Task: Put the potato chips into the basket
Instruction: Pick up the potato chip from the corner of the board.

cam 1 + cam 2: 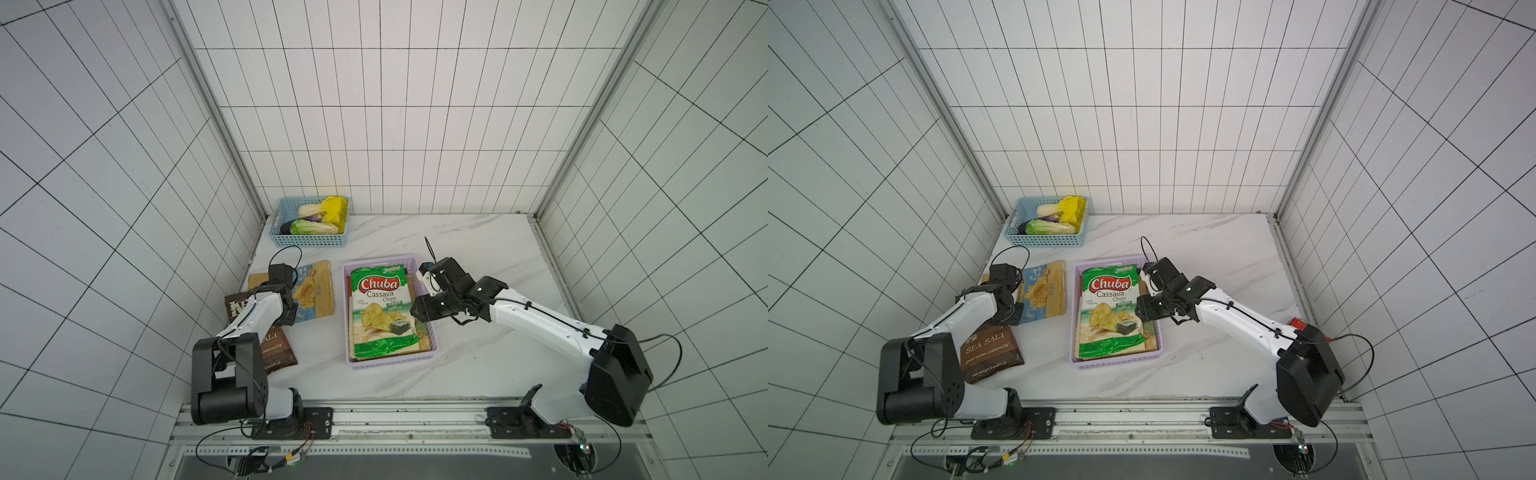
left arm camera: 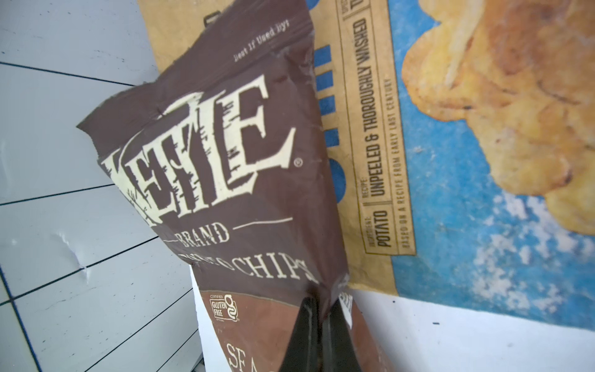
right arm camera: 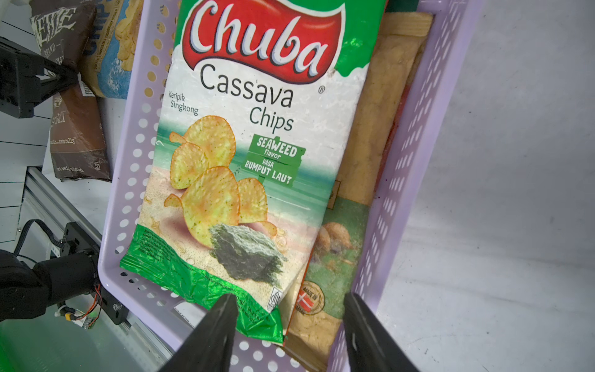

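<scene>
While left gripper (image 2: 322, 309) clenches edge of flat brown Kettle chip bag (image 2: 225, 180), bag lies left of shallow lilac perforated plastic basket (image 1: 386, 363), long axis roughly along basket's; left arm nearer. Right gripper (image 3: 289, 296) released above basket's right side.

White marble-patterned table (image 1: 478, 249), seen in both top views. Far left corner: blue basket (image 1: 309, 243), standing square to the far edge. Centre, nearer the near edge than the far: lilac basket (image 1: 390, 362), long sides running far to near, apart from everything else on the surface. Between it and the left edge: tan bag (image 1: 320, 291), flat and face up. Just near of that, by the left edge: Kettle bag (image 1: 278, 349), near end flat on the table; whether its far end rests on the tan bag cannot be told.
</scene>
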Available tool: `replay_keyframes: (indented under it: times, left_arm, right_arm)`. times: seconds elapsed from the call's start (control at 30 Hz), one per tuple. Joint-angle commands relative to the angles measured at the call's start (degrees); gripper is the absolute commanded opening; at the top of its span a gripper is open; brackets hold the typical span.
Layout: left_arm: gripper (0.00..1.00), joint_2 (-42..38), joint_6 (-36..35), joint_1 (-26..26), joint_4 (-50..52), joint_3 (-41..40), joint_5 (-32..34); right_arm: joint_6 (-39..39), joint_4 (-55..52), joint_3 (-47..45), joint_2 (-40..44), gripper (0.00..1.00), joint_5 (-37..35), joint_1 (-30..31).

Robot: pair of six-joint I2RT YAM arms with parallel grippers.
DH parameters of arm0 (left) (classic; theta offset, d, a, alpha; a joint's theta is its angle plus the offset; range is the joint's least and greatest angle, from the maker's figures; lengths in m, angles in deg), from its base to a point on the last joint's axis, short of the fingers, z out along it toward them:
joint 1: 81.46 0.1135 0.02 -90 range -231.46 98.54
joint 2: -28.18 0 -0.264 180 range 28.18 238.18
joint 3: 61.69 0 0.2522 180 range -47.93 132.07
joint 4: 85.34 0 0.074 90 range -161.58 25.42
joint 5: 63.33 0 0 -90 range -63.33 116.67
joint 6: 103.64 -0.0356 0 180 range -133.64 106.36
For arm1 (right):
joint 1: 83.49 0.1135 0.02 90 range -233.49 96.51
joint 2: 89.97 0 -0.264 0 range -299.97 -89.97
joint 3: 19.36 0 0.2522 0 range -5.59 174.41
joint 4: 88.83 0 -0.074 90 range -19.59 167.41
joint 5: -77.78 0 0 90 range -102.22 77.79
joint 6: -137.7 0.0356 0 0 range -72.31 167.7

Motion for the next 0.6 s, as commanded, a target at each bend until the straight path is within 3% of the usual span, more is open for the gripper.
replay_keyframes:
  times: [0.0,0.27,0.57]
  left_arm:
    - [0.0,-1.8,0.1,0.4,0.4,0.1,0.2]
    - [0.0,-9.9,0.4,-0.8,7.6,3.0,-4.6]
    - [0.0,-20.7,0.4,-6.4,18.4,8.4,-8.3]
  right_arm:
    - [-0.1,-0.6,2.6,1.2,0.57,0.3,-0.5]
    - [0.1,-0.6,2.8,1.0,0.57,0.4,-0.5]
    - [0.2,-0.8,3.5,1.0,0.57,0.4,-0.5]
